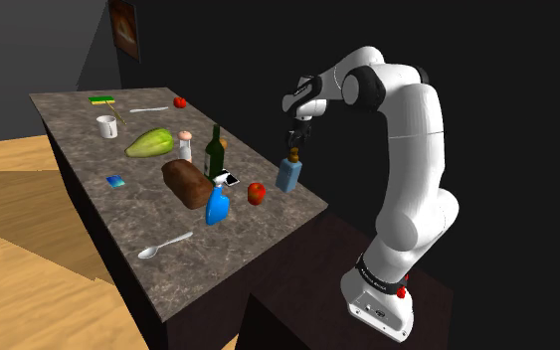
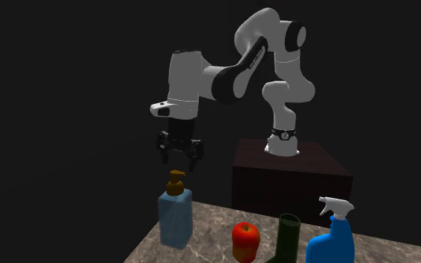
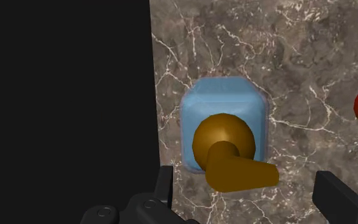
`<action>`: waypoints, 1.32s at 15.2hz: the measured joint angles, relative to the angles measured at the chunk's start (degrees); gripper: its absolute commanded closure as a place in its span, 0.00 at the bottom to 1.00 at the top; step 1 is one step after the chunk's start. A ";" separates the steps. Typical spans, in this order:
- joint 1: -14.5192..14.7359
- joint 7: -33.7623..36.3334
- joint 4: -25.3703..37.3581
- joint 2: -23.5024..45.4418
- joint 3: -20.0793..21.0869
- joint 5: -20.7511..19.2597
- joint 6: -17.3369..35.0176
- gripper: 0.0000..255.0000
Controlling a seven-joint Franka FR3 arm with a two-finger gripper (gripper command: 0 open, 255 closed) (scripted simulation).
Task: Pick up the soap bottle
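Since the tool (image 2: 180, 155) hangs above the soap bottle (image 2: 175, 218), fingers (image 3: 165, 183) apart, you're set to straddle its pump (image 3: 225, 143). The bench (image 2: 214, 237) edge lies just beside the bottle.

My table's a long dark brown marbled stone-look slab (image 1: 248, 234). Stuff on it, far end first: flat green-and-yellow sponge (image 1: 101, 99), thin silver utensil (image 1: 148, 109), small red round fruit (image 1: 180, 101). Next row: white mug (image 1: 106, 126), fat green squash-looking veg (image 1: 152, 142), white shaker w/ pinkish top (image 1: 185, 145), dark green glass bottle (image 1: 214, 152). Mid: brown bread loaf (image 1: 185, 183), small blue flat card-ish thing (image 1: 116, 181), some black-and-white item (image 1: 228, 179) by the loaf, idk what. Blue spray bottle w/ white trigger (image 1: 218, 205), then red apple (image 1: 256, 192), then pale blue square soap bottle w/ brown pump (image 1: 288, 175), upright, just beside the slab's edge. Silver spoon (image 1: 163, 246) sits apart from the rest.
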 measured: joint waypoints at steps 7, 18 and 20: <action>-0.62 -0.31 -0.16 3.07 0.66 0.83 3.18 1.00; -0.55 -0.27 -0.30 2.94 0.64 0.81 3.22 1.00; -0.40 -0.19 -0.15 2.20 0.47 0.60 2.31 1.00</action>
